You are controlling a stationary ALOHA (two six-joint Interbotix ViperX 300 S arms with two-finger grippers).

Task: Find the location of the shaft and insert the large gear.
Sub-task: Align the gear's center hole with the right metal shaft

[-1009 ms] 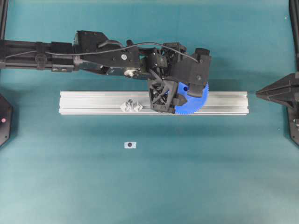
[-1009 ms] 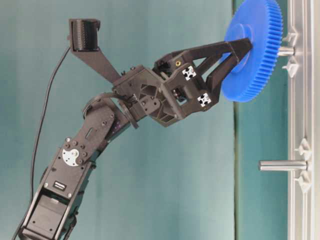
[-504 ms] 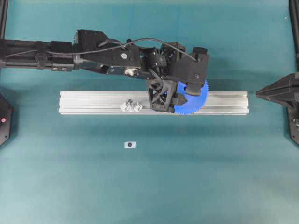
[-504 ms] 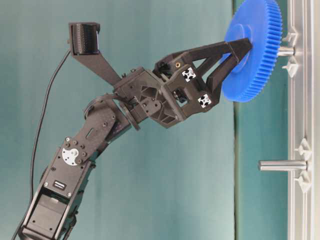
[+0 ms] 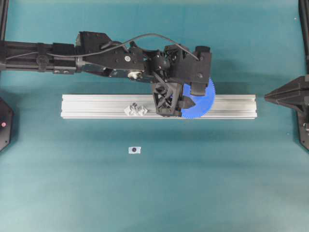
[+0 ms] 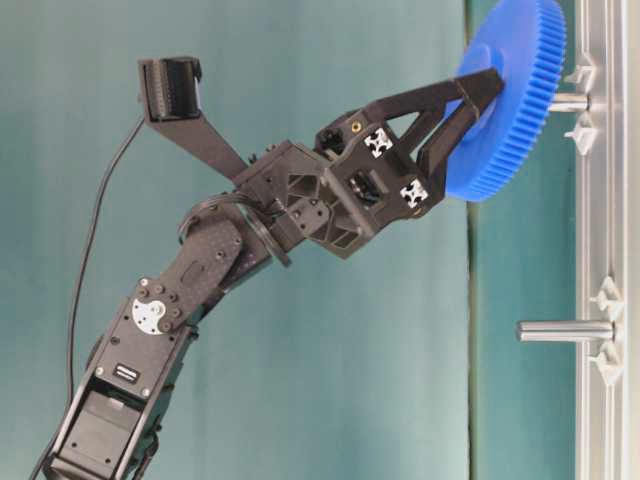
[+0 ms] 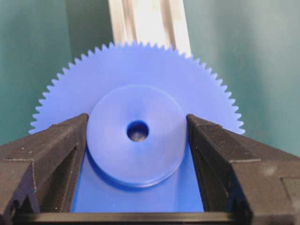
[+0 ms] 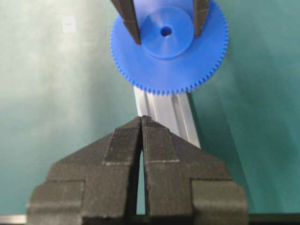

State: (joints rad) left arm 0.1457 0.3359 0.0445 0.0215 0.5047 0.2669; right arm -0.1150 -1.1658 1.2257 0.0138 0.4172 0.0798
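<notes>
Left gripper point(image 6: 478, 90) clamps the large gear point(image 6: 510, 100) by its hub, bore facing the shaft point(image 6: 567, 102) near the rail's point(image 5: 96, 106) right end; right gripper point(image 8: 141, 123) closed, parked.

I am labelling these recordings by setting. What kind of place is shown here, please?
Probably a robotics lab test bench: a bare teal table, an aluminium rail carrying a metal shaft, and the left gripper holding the large gear by its hub.

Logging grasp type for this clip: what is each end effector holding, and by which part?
The left end effector holds the blue gear by its raised hub, one finger on each side. The right end effector is shut and holds nothing.
</notes>
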